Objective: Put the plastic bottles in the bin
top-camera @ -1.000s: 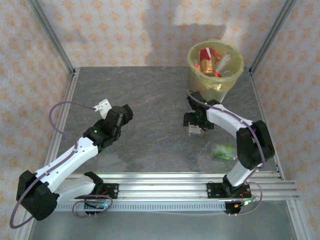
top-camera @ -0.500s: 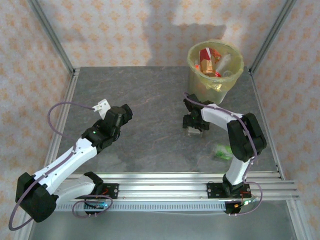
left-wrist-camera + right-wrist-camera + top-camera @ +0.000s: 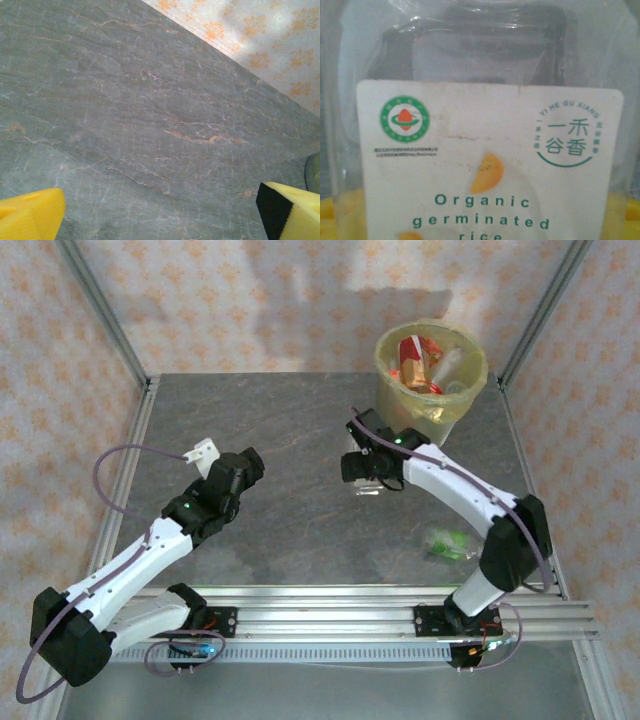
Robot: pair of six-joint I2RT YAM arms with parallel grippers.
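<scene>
My right pincer [image 3: 365, 472] grips a clear, white-labelled bottle [image 3: 490, 165] near the bin [image 3: 393, 392]; my left pincer [image 3: 252, 462] hangs wide open over the table [image 3: 290, 420].

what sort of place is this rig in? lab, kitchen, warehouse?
Probably a lab test cell, not a real room: left arm and right arm bolted to a metal rail, a grey table fenced by metal posts and a patterned backdrop, one bin holding bottles.

Soft even light; blurry close bottle [image 3: 490, 165]
</scene>
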